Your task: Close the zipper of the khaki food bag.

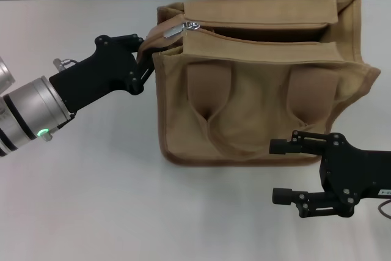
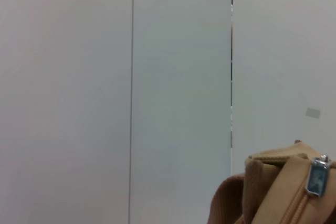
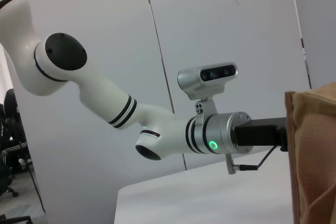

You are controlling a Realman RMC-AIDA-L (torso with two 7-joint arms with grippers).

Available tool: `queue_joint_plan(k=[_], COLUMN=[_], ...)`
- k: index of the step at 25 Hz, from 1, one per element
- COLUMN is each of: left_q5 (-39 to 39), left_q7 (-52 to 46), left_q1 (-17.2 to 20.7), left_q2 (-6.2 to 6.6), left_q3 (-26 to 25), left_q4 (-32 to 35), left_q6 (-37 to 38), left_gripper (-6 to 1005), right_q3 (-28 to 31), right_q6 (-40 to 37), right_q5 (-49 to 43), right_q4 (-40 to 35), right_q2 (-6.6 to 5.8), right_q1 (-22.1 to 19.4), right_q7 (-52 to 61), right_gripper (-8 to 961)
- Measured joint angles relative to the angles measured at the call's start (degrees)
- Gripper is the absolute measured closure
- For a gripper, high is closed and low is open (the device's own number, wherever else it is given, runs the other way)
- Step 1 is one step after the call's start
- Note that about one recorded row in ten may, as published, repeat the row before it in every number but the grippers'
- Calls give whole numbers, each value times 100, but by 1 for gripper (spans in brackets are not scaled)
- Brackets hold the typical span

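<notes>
The khaki food bag (image 1: 256,102) stands upright mid-table with one strap handle hanging down its front. Its top opening gapes dark along most of its length. The zipper's silver slider (image 1: 190,26) sits at the bag's left end; it also shows in the left wrist view (image 2: 318,177) on the tan tape. My left gripper (image 1: 148,53) is at the bag's top left corner, closed on the brown-trimmed end flap beside the slider. My right gripper (image 1: 285,172) hovers open and empty in front of the bag's lower right corner, apart from it.
The white table (image 1: 98,200) carries only the bag. A grey panelled wall (image 2: 178,77) stands behind. In the right wrist view the left arm (image 3: 157,129) reaches to the bag's edge (image 3: 315,156).
</notes>
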Motion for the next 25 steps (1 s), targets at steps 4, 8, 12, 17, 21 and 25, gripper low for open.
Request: queue_joint_plan(k=[4, 8, 12, 17, 21, 25], left_q5=[-43, -94, -140, -159, -167, -177], left_q7=[-26, -134, -308, -423, -425, -427], left_q1=[37, 67, 49, -69, -142, -189], left_q2=[7, 17, 21, 8, -1, -17], left_q3=[-35, -36, -37, -2, 0, -20], left_q4=[59, 184, 328, 426, 414, 388], left_q6=[52, 242, 551, 498, 196, -202], left_gripper=[794, 926, 930, 930, 933, 937], right_q3=[34, 93, 238, 306, 305, 305], right_q6=[-8, -35, -93, -127, -99, -96], right_q5=[0, 0, 12, 55, 59, 61], right_q4=[0, 0, 0, 0, 0, 0], right_q2=[-11, -16, -18, -10, -5, -3], right_q1=[-5, -3, 35, 61, 61, 61], right_q7=[0, 0, 37, 58, 62, 65], right_gripper=[190, 196, 202, 210, 216, 222])
